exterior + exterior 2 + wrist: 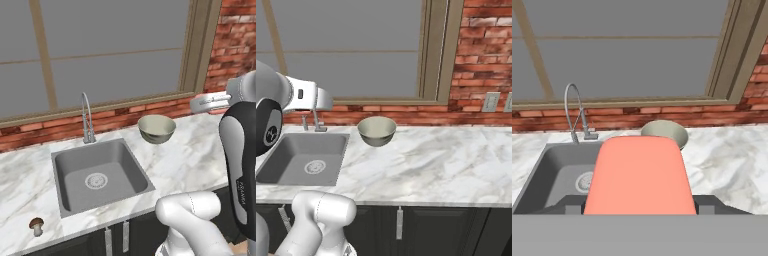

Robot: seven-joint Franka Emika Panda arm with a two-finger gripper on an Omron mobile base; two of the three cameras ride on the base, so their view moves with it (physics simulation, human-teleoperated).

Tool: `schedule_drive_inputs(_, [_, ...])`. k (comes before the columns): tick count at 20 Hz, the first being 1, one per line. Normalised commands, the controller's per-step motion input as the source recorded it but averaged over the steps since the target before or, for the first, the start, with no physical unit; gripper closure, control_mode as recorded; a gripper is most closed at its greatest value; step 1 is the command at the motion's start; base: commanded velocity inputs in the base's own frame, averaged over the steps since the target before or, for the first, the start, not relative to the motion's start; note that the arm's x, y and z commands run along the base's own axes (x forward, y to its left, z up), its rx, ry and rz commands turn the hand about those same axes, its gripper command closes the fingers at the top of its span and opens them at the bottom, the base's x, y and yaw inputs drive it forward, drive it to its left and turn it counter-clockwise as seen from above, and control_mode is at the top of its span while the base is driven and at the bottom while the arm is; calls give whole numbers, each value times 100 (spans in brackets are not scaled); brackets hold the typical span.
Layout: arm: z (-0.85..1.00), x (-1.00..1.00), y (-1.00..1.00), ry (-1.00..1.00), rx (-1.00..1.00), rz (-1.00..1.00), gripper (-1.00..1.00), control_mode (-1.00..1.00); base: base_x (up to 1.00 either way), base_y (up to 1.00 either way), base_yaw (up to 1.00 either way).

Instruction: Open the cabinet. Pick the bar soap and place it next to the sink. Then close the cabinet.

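Gripper (639, 212) clamps the bar soap (639, 175), a smooth salmon-pink slab with rounded corners, held up short of the grey metal sink (557, 170); arched chrome faucet (574, 112) at eleven o'clock, round grey-green bowl (667, 132) at one, on veined white marble counter (732, 160)

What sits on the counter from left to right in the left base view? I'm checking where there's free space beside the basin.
Mushroom → sink, with its faucet rising behind it → bowl → bare marble counter up to the robot's arm.
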Motion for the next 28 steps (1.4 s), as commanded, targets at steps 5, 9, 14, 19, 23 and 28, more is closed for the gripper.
schedule_drive_inputs(5, [0,31,-1,15,-2,1,100,-100,0,0,0])
schedule_drive_inputs(9, [0,31,-1,34,-6,1,100,-100,0,0,0])
schedule_drive_inputs(14, [-19,11,0,26,-6,0,100,-100,0,0,0])
schedule_drive_inputs(19, [-66,1,0,9,-1,0,100,-100,0,0,0])
schedule_drive_inputs(23, [-79,8,0,5,0,0,100,-100,0,0,0])
schedule_drive_inputs(28, [-66,0,0,0,0,0,100,-100,0,0,0])
